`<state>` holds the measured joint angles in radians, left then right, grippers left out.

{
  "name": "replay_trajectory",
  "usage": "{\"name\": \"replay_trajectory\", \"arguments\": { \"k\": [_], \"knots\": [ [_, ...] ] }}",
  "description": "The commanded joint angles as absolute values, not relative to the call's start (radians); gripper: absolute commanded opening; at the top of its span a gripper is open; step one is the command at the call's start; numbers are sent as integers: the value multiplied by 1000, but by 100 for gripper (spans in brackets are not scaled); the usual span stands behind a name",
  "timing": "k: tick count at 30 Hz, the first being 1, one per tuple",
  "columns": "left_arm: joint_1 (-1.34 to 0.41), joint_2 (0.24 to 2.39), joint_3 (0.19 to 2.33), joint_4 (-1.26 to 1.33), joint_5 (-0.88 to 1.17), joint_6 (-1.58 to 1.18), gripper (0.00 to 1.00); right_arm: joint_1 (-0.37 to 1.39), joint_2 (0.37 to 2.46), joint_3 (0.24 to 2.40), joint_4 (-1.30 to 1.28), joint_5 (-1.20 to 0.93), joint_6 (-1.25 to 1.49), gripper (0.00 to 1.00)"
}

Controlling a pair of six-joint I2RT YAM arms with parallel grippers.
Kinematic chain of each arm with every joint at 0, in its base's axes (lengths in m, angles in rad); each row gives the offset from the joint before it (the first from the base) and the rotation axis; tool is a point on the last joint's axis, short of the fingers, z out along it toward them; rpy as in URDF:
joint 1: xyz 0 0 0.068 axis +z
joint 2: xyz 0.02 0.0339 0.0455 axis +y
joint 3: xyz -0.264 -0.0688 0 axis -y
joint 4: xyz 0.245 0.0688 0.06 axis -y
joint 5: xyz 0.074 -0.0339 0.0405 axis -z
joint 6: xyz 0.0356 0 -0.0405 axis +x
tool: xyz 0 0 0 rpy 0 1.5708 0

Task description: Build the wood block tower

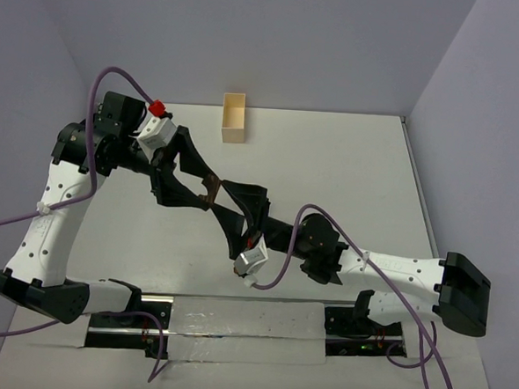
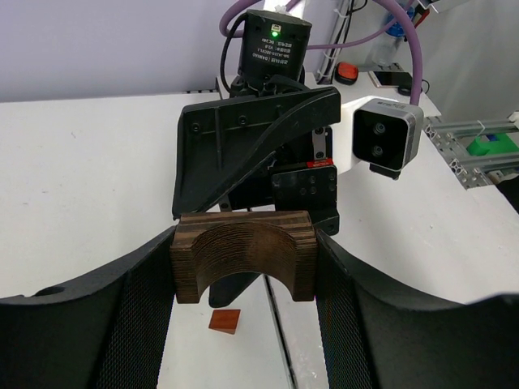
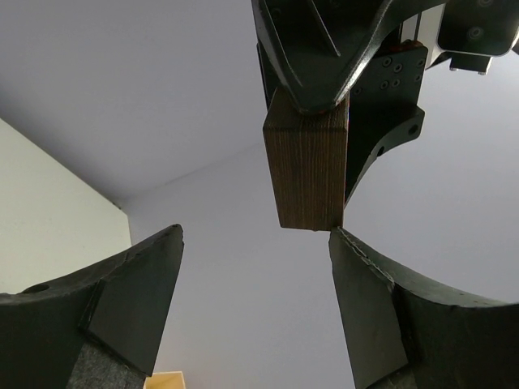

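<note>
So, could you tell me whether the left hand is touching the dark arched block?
Touching: the left wrist view shows the arched block wedged between both fingers of the left hand.

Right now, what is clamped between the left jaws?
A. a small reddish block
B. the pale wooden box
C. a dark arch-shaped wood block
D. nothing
C: in the left wrist view the dark arch-shaped wood block sits pinched between the left jaws, while the small reddish block lies on the table beneath it and the pale wooden box stands at the table's far edge.
</note>
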<state>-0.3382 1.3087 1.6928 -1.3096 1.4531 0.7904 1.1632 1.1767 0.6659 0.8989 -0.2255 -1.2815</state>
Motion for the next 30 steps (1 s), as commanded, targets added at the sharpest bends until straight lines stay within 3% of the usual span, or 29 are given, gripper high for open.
{"name": "replay_trajectory", "arguments": {
  "k": [1, 20, 30],
  "knots": [
    [-379, 1312, 1676, -1359, 1701, 791, 4, 1185, 1178, 734, 1015, -236, -1318, 79],
    [-381, 1357, 1671, -1361, 1701, 788, 4, 1198, 1085, 656, 1035, -229, -1357, 77],
    [-388, 1359, 1644, -1359, 1700, 788, 5, 1198, 1126, 678, 1020, -267, -1401, 58]
  ]
}}
